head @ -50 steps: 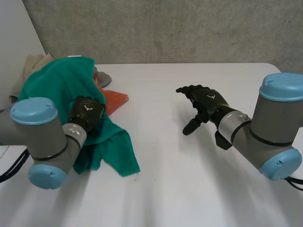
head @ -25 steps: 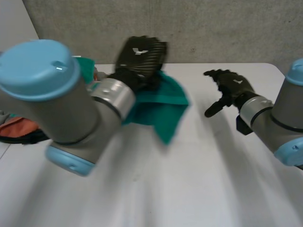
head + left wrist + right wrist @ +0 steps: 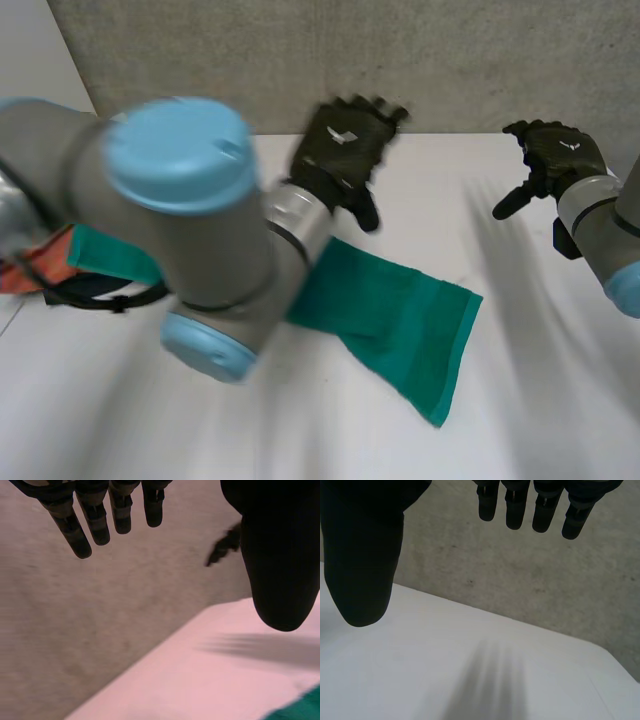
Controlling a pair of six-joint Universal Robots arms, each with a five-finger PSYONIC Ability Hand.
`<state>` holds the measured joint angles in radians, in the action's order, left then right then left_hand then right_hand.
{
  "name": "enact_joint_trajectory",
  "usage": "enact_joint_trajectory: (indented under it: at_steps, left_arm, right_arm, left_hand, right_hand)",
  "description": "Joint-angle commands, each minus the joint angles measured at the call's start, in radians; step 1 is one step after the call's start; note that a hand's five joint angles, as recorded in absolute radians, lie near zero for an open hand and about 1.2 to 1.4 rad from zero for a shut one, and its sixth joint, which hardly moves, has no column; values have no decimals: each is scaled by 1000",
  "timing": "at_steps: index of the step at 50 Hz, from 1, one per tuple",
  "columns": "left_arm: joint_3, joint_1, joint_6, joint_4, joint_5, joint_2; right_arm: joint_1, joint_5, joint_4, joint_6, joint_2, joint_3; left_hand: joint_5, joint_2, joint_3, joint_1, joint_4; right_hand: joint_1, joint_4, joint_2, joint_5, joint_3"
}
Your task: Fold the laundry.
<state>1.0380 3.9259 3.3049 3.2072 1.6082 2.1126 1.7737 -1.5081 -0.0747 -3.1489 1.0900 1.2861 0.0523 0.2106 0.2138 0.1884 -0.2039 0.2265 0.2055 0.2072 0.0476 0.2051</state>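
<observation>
Left hand (image 3: 343, 152): raised over the far middle of the table (image 3: 520, 400). Its fingers (image 3: 95, 520) are straight, spread from the thumb, and hold nothing.

Right hand (image 3: 556, 152): at the far right, with fingers (image 3: 542, 507) relaxed and empty.

Green towel (image 3: 400, 315): lies spread on the table centre, free of both hands. Its left part is hidden under the left arm (image 3: 180, 230).

Orange cloth (image 3: 30, 268): at the left edge.

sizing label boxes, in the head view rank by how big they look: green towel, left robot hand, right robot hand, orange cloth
1. green towel
2. left robot hand, maybe nearer the camera, so its lead is unsure
3. right robot hand
4. orange cloth, mostly behind the left arm
</observation>
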Motion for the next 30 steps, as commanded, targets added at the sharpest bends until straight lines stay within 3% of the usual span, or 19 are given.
enact_joint_trajectory:
  at_steps: [1,4,8,16,25,30]
  left_arm:
    - [217,187,56,33,-48,-189]
    - [289,280,113,23,-85,-216]
    - [350,409,201,-9,-140,-212]
    - [382,602,350,-29,-255,-132]
    - [370,648,430,112,-372,-8]
    - [360,641,436,256,-375,72]
  right_arm:
    - [65,97,168,179,74,-7]
    - [110,91,283,274,88,4]
    - [168,51,355,274,94,56]
    - [308,-18,203,211,103,247]
    - [385,-106,6,231,106,392]
    - [382,-115,-34,224,108,424]
  left_hand:
    - [-52,-36,-39,-14,29]
    - [-52,-36,-39,-14,29]
    - [-52,-36,-39,-14,29]
    - [-5,11,8,34,-18]
    - [25,41,38,63,-48]
    - [274,290,287,312,-297]
  right_hand:
    - [-52,-31,-33,-48,-31]
    - [-52,-31,-33,-48,-31]
    - [-52,-31,-33,-48,-31]
    - [-52,-31,-33,-48,-31]
    - [-52,-31,-33,-48,-31]
    - [-52,-31,-33,-48,-31]
